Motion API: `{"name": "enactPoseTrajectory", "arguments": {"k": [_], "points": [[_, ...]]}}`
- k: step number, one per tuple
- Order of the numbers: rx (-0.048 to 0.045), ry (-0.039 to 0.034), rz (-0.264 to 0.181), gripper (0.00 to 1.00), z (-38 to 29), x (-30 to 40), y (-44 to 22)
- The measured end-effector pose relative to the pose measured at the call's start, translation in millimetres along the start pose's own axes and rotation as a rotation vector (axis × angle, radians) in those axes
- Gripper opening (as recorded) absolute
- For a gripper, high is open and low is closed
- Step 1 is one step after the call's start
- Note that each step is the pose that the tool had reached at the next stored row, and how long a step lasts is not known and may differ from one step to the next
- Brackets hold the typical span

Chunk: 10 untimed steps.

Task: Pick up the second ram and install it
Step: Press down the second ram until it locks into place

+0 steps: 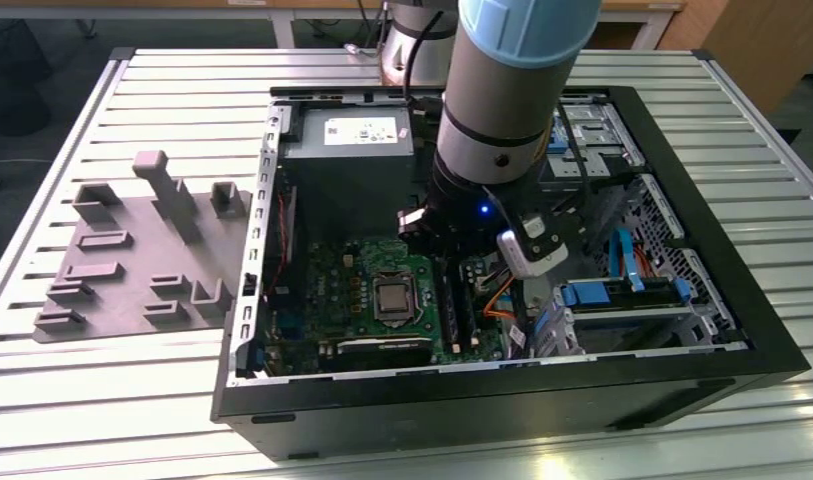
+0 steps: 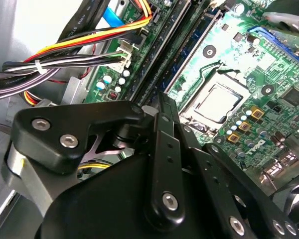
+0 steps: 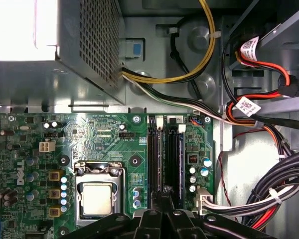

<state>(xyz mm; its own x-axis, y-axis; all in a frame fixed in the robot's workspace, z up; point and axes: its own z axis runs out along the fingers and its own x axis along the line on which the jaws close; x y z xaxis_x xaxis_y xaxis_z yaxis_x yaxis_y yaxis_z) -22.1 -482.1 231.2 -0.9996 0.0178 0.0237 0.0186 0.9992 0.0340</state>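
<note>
Table [image 1: 139, 400]: ribbed metal top that carries the whole set-up in the exterior view.
Computer case [image 1: 513, 390]: black tower lying on its side with the side panel off, so the interior faces upward.
Robot arm [image 1: 513, 80]: grey and light-blue column reaching down into the open case near its middle.
Fixture plate [image 1: 126, 260]: flat grey plate with upright holders, on the table beside the case towards the exterior view's left.
Power supply [image 3: 65, 64]: grey perforated metal box against the case wall, bordering one edge of the motherboard.
Motherboard [image 3: 104, 139]: green board on the case floor. It is also seen in the exterior view [image 1: 339, 290] and at an angle in the second wrist view [image 2: 249, 64].
Cable bundles [image 3: 269, 189]: black, red, yellow and white leads running beside the board, tied in places with white straps.
Gripper [image 3: 162, 199]: black linkage poised directly over the slot rails, with its tip [image 2: 162, 102] just short of them. The fingers are together, but whether they are clamped on anything cannot be told.
Processor socket [image 3: 97, 196]: silver square in a metal frame, just beside the slot rails.
Slot rails [image 3: 165, 154]: long black parallel channels with white end latches, running straight ahead of the gripper.
Second ram [image 2: 192, 52]: thin blue board seen edge-on, lying along the slot rails ahead of the gripper tip. Which rail it is in, and whether it is seated, cannot be told.
</note>
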Motion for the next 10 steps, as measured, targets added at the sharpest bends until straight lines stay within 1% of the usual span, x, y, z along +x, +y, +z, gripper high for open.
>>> {"name": "enactPoseTrajectory", "arguments": {"k": [3,10], "points": [[0.0,0.0,0.0,0.11,0.6,-1.5,0.0],[-0.0001,-0.0001,0.0,0.11,2.7,-1.6,0.0]]}}
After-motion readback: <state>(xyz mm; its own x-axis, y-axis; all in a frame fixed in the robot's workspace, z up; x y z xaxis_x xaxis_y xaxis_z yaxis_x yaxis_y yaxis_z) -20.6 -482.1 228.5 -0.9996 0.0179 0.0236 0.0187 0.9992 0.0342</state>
